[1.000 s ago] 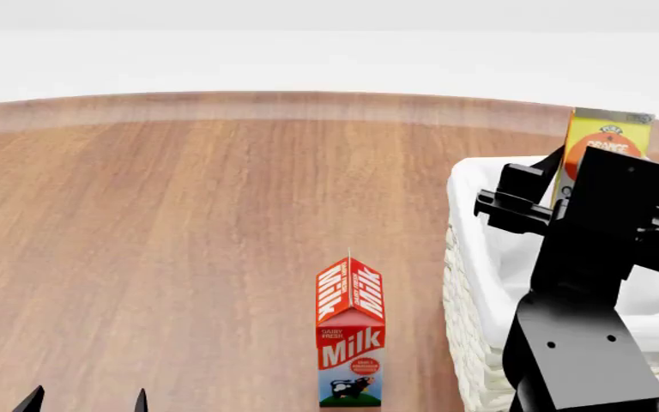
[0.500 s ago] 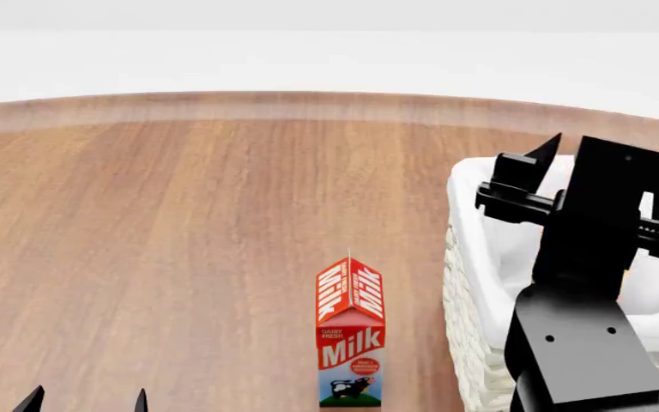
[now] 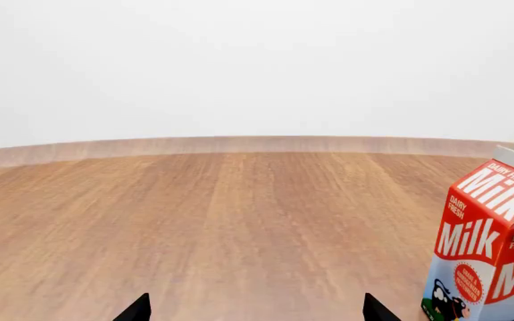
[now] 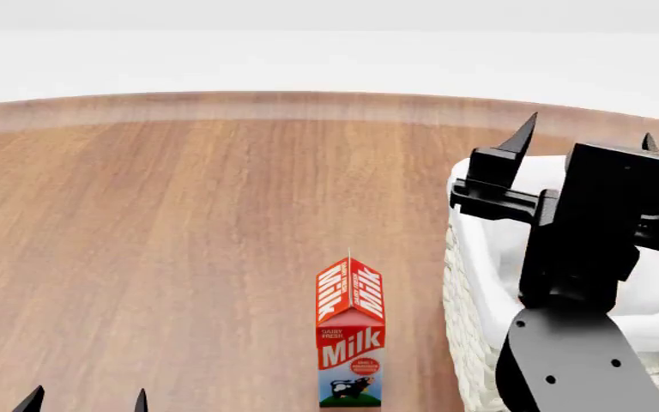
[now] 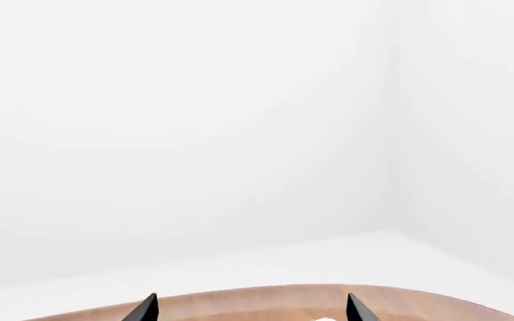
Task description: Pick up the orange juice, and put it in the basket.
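Note:
The orange juice does not show in any view; the right arm hides most of the inside of the basket (image 4: pixel 463 266). The basket is cream wicker with a white liner and stands at the right of the wooden table. My right gripper (image 4: pixel 587 130) is open and empty above the basket, its fingertips (image 4: pixel 523 124) pointing up and away. In the right wrist view the right gripper (image 5: pixel 249 311) shows only two spread tips with nothing between them. My left gripper (image 4: pixel 87 402) is open and empty at the near left, and also shows in the left wrist view (image 3: pixel 257 311).
A red-and-white Milk carton (image 4: pixel 350 343) stands upright on the table (image 4: pixel 192 223) just left of the basket, and shows in the left wrist view (image 3: pixel 489 247). The table's curved far edge (image 4: pixel 306 96) meets a white background.
One second ago the right gripper held the orange juice above the basket. The carton has since left the jaws and dropped out of sight. The gripper is open and has shifted slightly left.

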